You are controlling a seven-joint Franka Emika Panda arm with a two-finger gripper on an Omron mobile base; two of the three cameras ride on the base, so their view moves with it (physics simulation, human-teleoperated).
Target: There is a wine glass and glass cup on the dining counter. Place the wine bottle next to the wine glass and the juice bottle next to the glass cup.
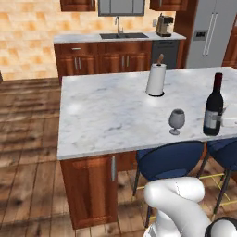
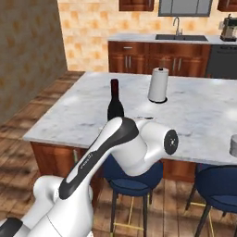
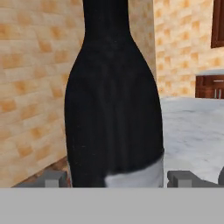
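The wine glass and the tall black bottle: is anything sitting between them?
No. In the left base view only bare marble of the dining counter shows between the wine glass and the wine bottle.

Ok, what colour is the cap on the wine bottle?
Dark red, atop the near-black wine bottle; the left base view shows it best.

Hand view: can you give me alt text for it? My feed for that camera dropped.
A tall, nearly black wine bottle stands upright and very close, its pale label at the bottom, between two dark fingers spread to either side of its base. Behind it are a tan tiled wall and, to the right, part of the marble dining counter.
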